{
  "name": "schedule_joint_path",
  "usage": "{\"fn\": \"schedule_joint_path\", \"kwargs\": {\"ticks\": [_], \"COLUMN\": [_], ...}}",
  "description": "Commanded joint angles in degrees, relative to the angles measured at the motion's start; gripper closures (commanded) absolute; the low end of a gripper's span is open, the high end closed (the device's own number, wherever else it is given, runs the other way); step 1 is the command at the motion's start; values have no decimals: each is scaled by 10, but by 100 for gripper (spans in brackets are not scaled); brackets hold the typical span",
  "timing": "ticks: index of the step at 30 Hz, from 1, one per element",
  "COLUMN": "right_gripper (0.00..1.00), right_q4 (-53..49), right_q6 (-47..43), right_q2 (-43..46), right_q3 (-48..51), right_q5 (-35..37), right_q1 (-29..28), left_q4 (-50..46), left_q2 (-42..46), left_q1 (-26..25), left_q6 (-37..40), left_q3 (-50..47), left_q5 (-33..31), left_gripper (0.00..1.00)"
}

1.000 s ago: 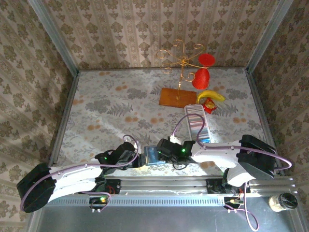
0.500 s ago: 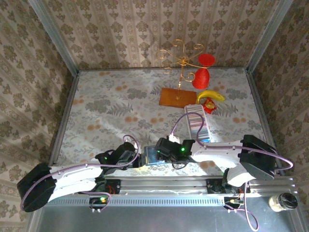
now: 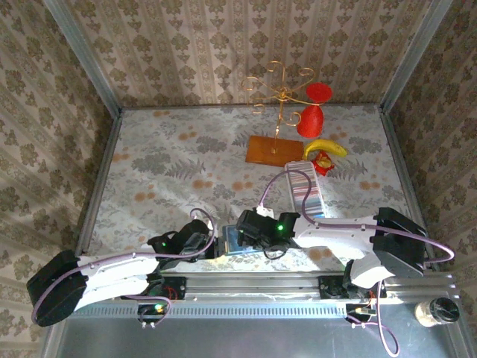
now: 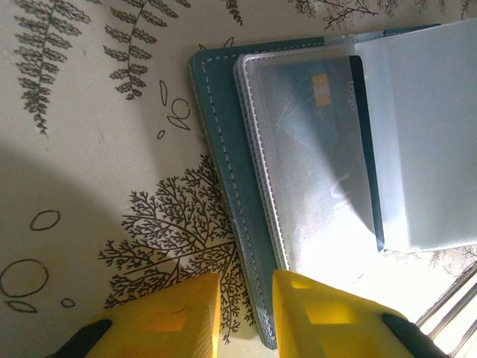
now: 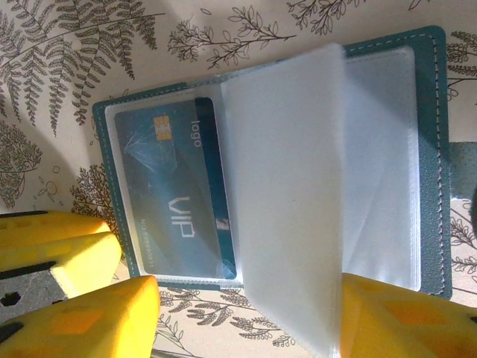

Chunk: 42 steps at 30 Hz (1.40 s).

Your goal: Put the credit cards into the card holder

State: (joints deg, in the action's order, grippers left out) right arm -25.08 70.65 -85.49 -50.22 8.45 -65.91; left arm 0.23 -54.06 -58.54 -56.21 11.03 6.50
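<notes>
The teal-blue card holder (image 3: 232,240) lies open on the table near the front edge, between my two grippers. A teal-blue card marked VIP (image 5: 175,194) sits inside a clear sleeve on its left panel (image 4: 223,171). One translucent sleeve page (image 5: 287,186) stands lifted over the middle. My right gripper (image 5: 246,328) is open wide, with that page's lower edge between its fingers and reaching the right one. My left gripper (image 4: 246,321) is open a little. The holder's stitched corner lies between its fingers, and table shows beside the left finger. Its yellow fingers (image 5: 59,246) also appear in the right wrist view.
A long whitish tray (image 3: 305,190) with striped contents lies behind the right arm. Further back are an orange-brown board (image 3: 270,151), a gold wire stand (image 3: 279,89), red pieces (image 3: 310,119), a banana (image 3: 326,147) and a small red-yellow item (image 3: 323,160).
My right gripper has shifted slightly left over the holder and its cable has risen. The left arm has stayed put.
</notes>
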Motion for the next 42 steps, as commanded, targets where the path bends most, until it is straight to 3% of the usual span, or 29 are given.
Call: {"fn": "schedule_joint_path", "kwargs": {"ticks": [1,11,16,23,27,42], "right_gripper": [38,38,50,41,49,47], "right_q4": [-7,9,15,-135,-77,-25], "right_q6": [-9,-7,14,23,1,-1], "right_q2": [-12,-12,30,26,20,-64], "right_q3": [-15,-17,18,-8,0,-9], "right_q5": [-10,-11,19,78,53,18], "right_q1": [-4,-5,-5,-4,-7,-8], "left_q4": [3,-3,-6,-6,-5,-3], "left_q2": [-7,1,8,6,1,-3], "left_q1": [-10,-13,-14,-16,-16,-18], "left_q6": [-10,-11,-11,-9,-9,-9], "left_q3": [10,12,11,14,15,16], "left_q5": [3,-3,-4,-4,-4,-2], "left_gripper": [75,76,76,77,76,76]}}
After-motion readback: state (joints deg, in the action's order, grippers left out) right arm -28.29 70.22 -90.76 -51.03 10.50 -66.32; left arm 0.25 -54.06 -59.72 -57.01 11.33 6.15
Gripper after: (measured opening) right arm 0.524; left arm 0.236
